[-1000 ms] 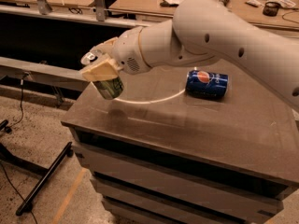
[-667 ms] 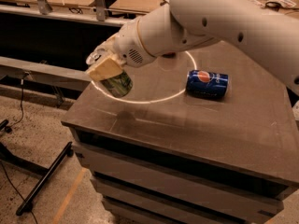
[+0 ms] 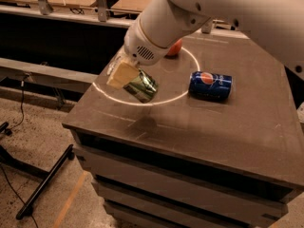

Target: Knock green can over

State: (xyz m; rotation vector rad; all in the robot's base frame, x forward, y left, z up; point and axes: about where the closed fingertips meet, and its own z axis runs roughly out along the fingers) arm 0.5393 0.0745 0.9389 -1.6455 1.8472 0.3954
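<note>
The green can [image 3: 142, 86] is held above the dark table top [image 3: 199, 132], over a white ring marking near the left edge. It is tilted far over, its bottom end pointing right and toward me. My gripper [image 3: 122, 74], tan-tipped at the end of the white arm, is right against the can's upper left end and hides the can's top. The can is still lifted off the table.
A blue Pepsi can [image 3: 210, 85] lies on its side to the right of the green can. An orange round object [image 3: 175, 48] sits behind the arm. The table's left edge [image 3: 80, 106] drops to the floor, where a black stand [image 3: 42, 184] lies.
The green can has gone from nearly upright under the gripper to steeply tilted toward the table. The arm has swung upward in the view, and the Pepsi can has not moved.
</note>
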